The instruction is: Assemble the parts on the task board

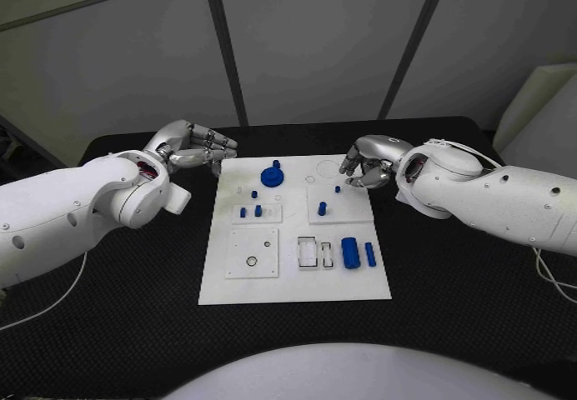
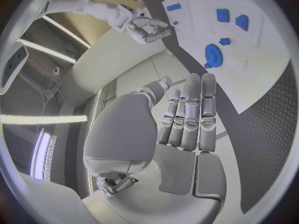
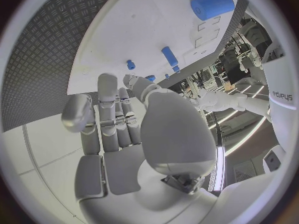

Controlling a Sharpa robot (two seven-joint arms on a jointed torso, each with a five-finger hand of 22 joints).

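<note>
Both hands were empty with fingers loosely curled, the left hand (image 1: 193, 148) hovering off the far-left corner of the task board (image 1: 294, 287) and the right hand (image 1: 367, 165) at its far-right edge, probably lining up for the blue parts (image 1: 350, 252) lying mid-worktop.

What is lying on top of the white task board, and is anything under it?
On the task board stand a blue gear, several small blue pegs and a blue cylinder beside a thinner blue pin. The board lies on the black table; anything beneath it is covered.
</note>
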